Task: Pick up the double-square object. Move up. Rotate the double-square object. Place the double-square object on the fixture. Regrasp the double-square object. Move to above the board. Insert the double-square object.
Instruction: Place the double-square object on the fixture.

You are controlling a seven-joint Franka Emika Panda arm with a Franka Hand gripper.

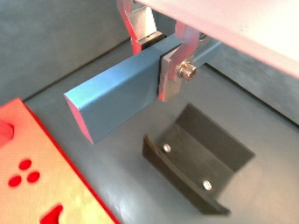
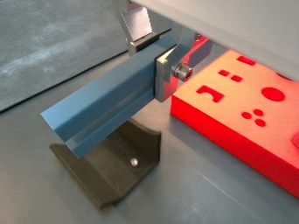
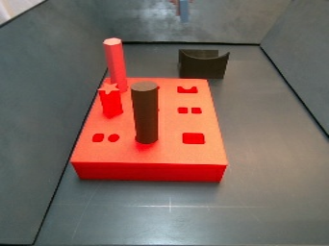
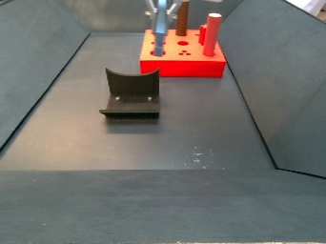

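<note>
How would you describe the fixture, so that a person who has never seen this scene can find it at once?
Start from the board, the large red block that bears upright pegs. The fixture stands apart from it on the grey floor, directly under the tool, which holds the double-square object above it. It is the only nearly black piece, low, with a curved notch in its top; the dark cylinder is tall and stands on the board.

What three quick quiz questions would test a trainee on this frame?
1. True or false: the tool is shut on the double-square object.
2. In both wrist views, what lies below the held bar: (a) the fixture, (b) the red post, (c) the dark cylinder?
3. Which three pegs stand on the board?

Key: 1 true; 2 a; 3 the red post, the red star peg and the dark cylinder.
</note>
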